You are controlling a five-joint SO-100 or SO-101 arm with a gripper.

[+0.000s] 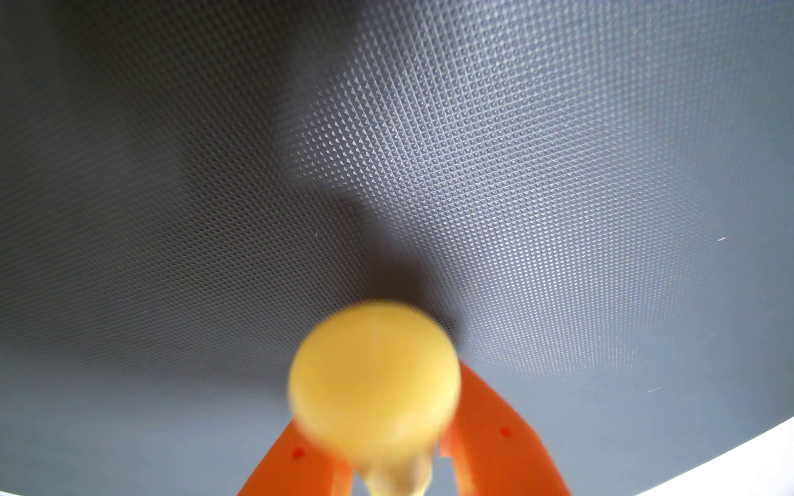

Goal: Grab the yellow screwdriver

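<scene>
In the wrist view, two orange fingers point(490, 429) rise from the bottom edge and converge toward the centre, one on the left of the picture and one on the right. Between them sits the yellow screwdriver point(375, 381), seen end-on: the rounded butt of its handle points toward the camera as a soft, blurred yellow dome, with a paler, narrower part of the handle showing just beneath it at the bottom edge. The fingers stand at a narrow gap, each flanking the handle closely and appearing to press against it from either side, so the handle looks clamped between them. The exact contact points are hidden behind the dome and blurred by closeness to the lens. The screwdriver's shaft and tip cannot be seen.

Behind the handle lies a grey mat point(552, 167) with a fine raised diamond texture, sharp in the upper right and blurring away to the left. A dark shadow falls on the mat just above the yellow dome. At the lower right corner a white edge point(777, 439) borders the mat, and a thin white strip shows at the lower left corner as well.
</scene>
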